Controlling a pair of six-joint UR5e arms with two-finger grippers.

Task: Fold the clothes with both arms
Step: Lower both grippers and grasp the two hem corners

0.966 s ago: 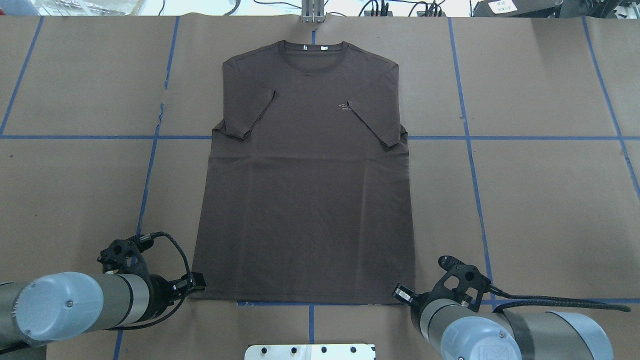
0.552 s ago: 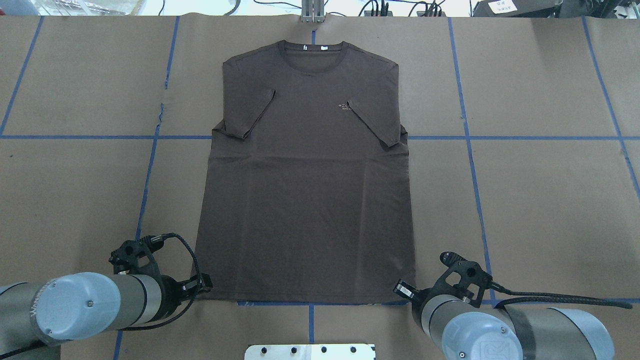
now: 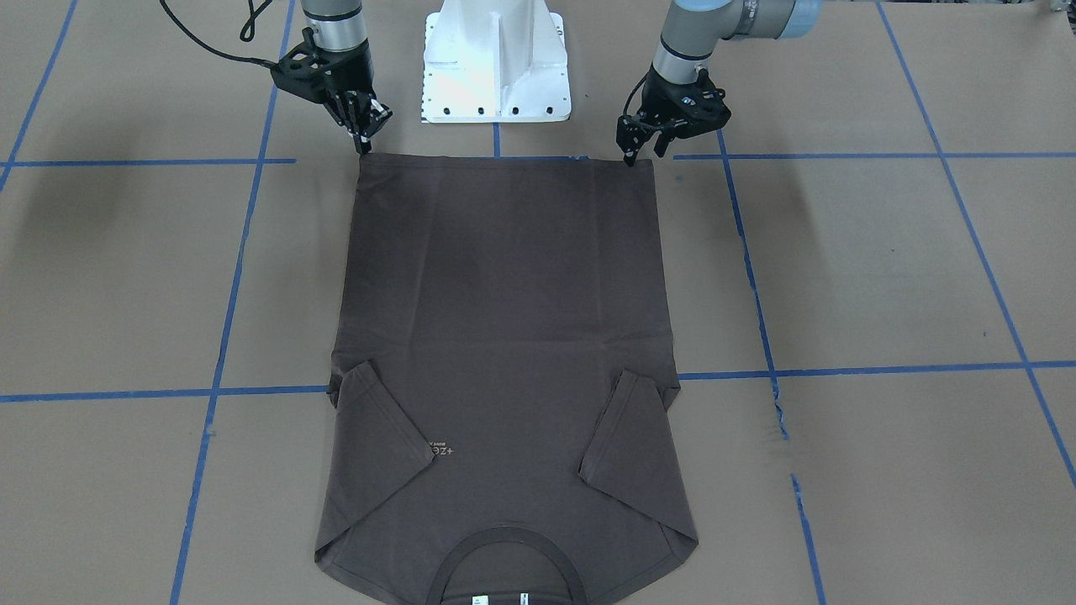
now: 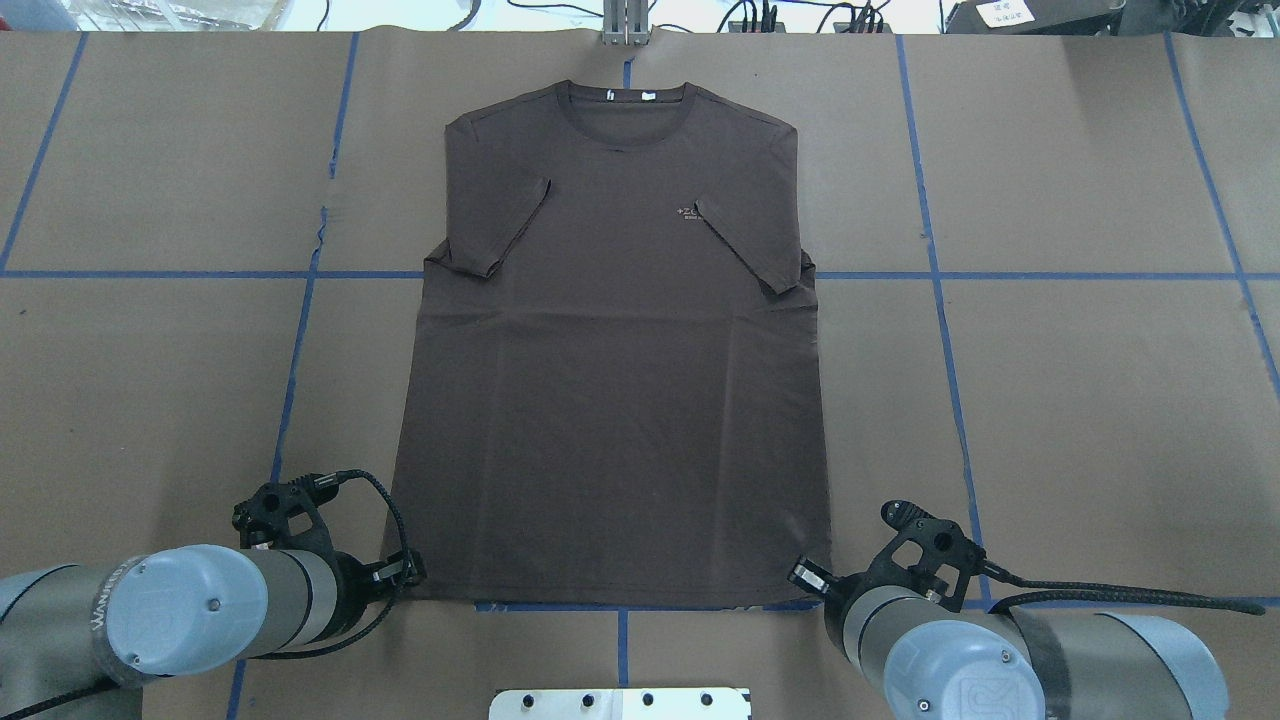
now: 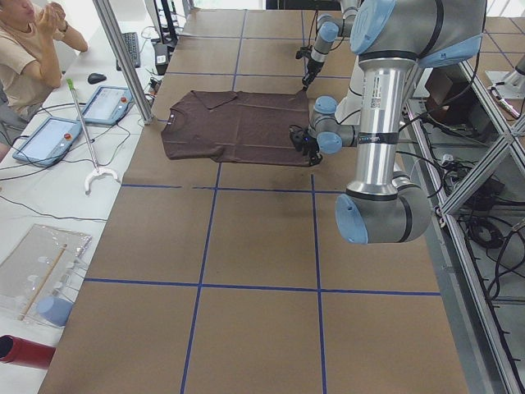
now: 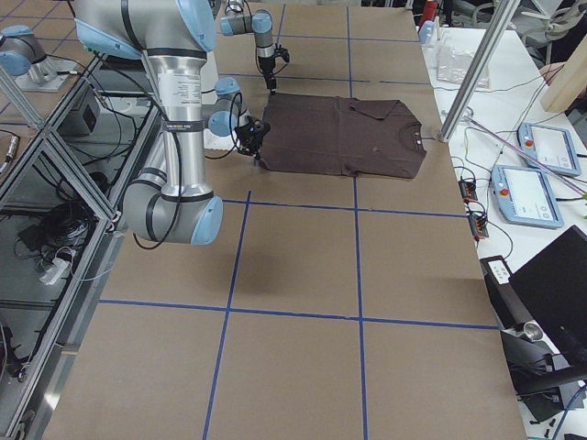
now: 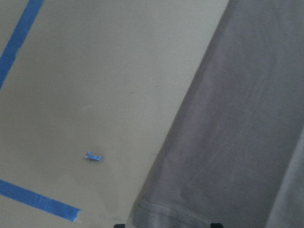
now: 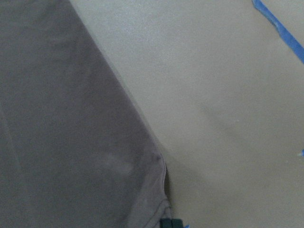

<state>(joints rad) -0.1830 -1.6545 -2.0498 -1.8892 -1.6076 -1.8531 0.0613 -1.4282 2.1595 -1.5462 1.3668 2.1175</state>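
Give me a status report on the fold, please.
Left gripper, jaws open astride one hem corner; right gripper, jaws shut on the other. T-shirt flat, sleeves folded in. Nothing in the way.

A robotics lab — a left arm [image 4: 200, 610] and a right arm [image 4: 960, 670] flank a white bolted pedestal [image 3: 496, 59] at a table [image 4: 1100, 400] papered brown and gridded with blue tape [image 4: 1080, 275]. Aluminium framing [image 5: 123, 57], touch-screen pendants [image 6: 548, 147] and loose cables [image 5: 480, 234] surround it — a person [image 5: 25, 57] sits alongside.
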